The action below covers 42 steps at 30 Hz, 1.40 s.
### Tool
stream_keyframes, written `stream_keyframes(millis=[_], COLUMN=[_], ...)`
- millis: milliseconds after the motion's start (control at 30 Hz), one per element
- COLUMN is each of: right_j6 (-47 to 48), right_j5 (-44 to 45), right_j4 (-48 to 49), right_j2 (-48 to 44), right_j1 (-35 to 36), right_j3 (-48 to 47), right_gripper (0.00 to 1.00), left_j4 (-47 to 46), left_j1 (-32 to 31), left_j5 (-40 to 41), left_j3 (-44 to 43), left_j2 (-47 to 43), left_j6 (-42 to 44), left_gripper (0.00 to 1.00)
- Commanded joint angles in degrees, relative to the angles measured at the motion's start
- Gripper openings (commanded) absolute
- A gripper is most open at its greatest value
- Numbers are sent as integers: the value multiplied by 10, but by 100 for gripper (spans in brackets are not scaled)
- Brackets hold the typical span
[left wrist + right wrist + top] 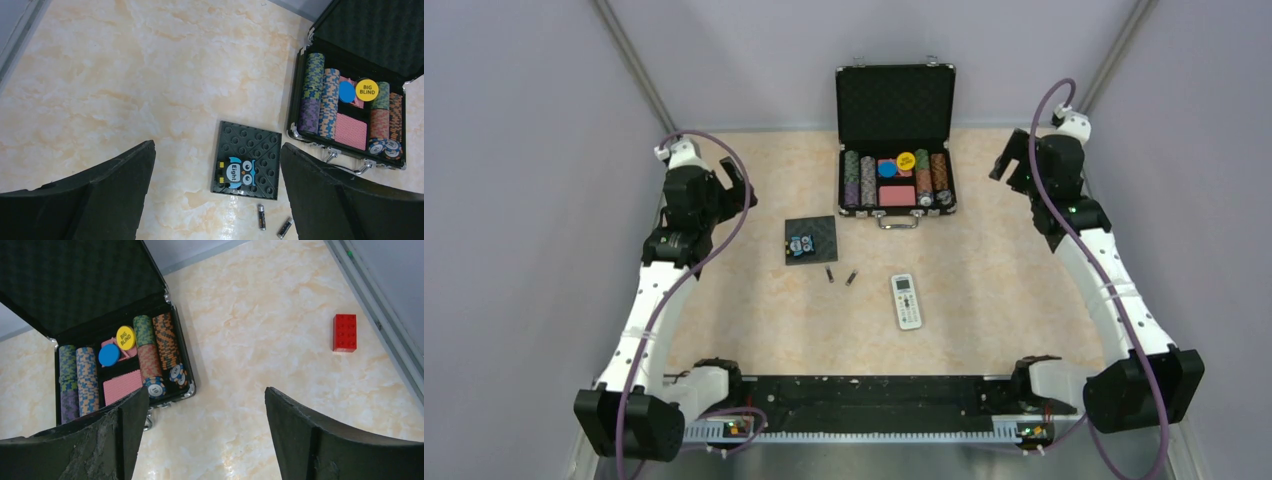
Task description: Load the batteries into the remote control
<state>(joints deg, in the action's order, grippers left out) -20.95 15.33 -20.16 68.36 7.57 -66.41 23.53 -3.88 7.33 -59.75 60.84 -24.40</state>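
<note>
Marbled beige worktop (984, 280); two batteries (830, 273) lie close together, not touching, just nearward of a black owl pad (811, 240); white remote control (906, 301) face up, near them on the right; open poker chip case (894, 95) behind; left hand (216, 150) spread wide, empty; right hand (206, 390) likewise spread, holding nothing.

Table (984, 290) cream-and-tan marbled; case (895, 95) black with a dimpled black lining, holding chips (314, 80) striped green, purple, orange and blue, a plain blue disc (347, 92), a yellow disc (366, 90) lettered in black, and pink-checked cards (351, 131). Pad (250, 145) black and studded, carrying a blue-and-white owl (239, 172). Remote (906, 301) white, batteries (261, 216) dark with paler ends, brick (344, 332) red.
</note>
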Motion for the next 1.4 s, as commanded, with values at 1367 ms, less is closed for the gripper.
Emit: stream_keyframes(millis=[1367], right_j6=[-246], right_j5=[54], right_j4=[-426], right_j2=[-178], right_j1=[111], right_j3=[140], right_gripper=[71], left_j4=[74], left_j1=[-563], left_j5=[99], left_j3=[-197], left_j2=[480], left_j6=[-283], left_gripper=[88])
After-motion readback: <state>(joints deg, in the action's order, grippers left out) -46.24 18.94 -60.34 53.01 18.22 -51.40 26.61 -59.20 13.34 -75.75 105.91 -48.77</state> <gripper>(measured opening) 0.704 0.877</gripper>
